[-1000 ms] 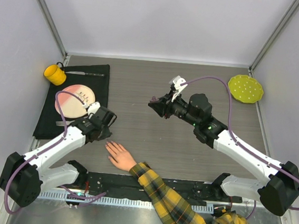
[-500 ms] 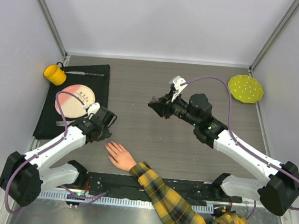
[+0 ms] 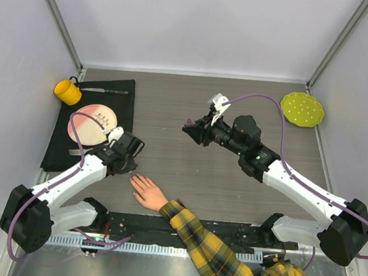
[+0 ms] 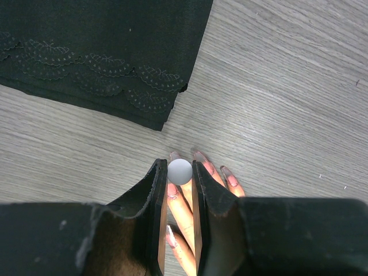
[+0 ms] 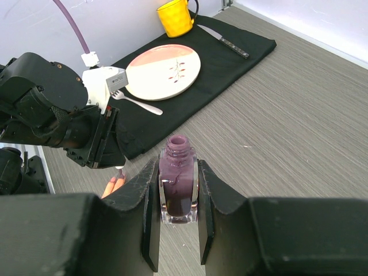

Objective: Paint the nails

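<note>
Hand: the hand [image 3: 147, 191] lies flat on the worktop [image 3: 187, 177] at the near edge, with a plaid sleeve [image 3: 206, 244] behind it. The fingers are spread and point away and to the left.
Nails: the nails [image 4: 199, 154] are at the far-left ends of the fingers. Several show a pinkish sheen, but coverage cannot be judged.
Left claw: the left claw [image 4: 177, 168] is clamped on the pale round top of the brush [image 4: 180, 171] and hangs directly over the fingertips.
Key relation: the nails lie straight below the left claw. The fingers' long axis runs nearly parallel to the claw's fingers, so the likely stroke is a short drop followed by a draw along that axis.
Nearer arm: the left arm. The right arm is well apart from the hand.
Right claw: the right claw [image 5: 177, 172] is clamped on the open bottle [image 5: 177, 190] of purple polish. It holds the bottle upright above mid-worktop, farther off.
Risk: the brush tip is hidden from the left wrist view, so contact with a nail cannot be confirmed.
</note>
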`<action>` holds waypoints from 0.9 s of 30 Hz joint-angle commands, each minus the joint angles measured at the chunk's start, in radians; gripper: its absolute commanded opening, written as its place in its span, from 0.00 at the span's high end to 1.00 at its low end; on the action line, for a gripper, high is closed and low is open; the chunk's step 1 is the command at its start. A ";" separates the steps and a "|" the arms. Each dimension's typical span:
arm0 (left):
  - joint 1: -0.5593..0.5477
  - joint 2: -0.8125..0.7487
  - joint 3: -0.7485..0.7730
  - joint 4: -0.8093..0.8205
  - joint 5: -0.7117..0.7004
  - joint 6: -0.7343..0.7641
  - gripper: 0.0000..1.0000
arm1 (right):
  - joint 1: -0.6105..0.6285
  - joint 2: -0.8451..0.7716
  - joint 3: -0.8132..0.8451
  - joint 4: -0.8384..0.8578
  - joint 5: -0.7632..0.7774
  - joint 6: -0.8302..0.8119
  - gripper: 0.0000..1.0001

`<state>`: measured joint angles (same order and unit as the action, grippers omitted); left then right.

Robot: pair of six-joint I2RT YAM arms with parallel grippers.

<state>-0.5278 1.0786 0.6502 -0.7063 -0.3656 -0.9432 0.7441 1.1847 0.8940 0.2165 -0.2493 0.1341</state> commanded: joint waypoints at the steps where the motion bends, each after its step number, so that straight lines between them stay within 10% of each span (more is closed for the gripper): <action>1: 0.008 -0.002 0.000 0.018 -0.029 -0.014 1.00 | -0.005 -0.016 0.026 0.066 -0.008 -0.010 0.99; 27: 0.035 0.026 0.005 0.039 -0.032 0.015 1.00 | -0.006 -0.014 0.036 0.060 -0.013 -0.014 0.99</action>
<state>-0.5026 1.0977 0.6502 -0.6968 -0.3744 -0.9360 0.7418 1.1847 0.8940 0.2165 -0.2497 0.1337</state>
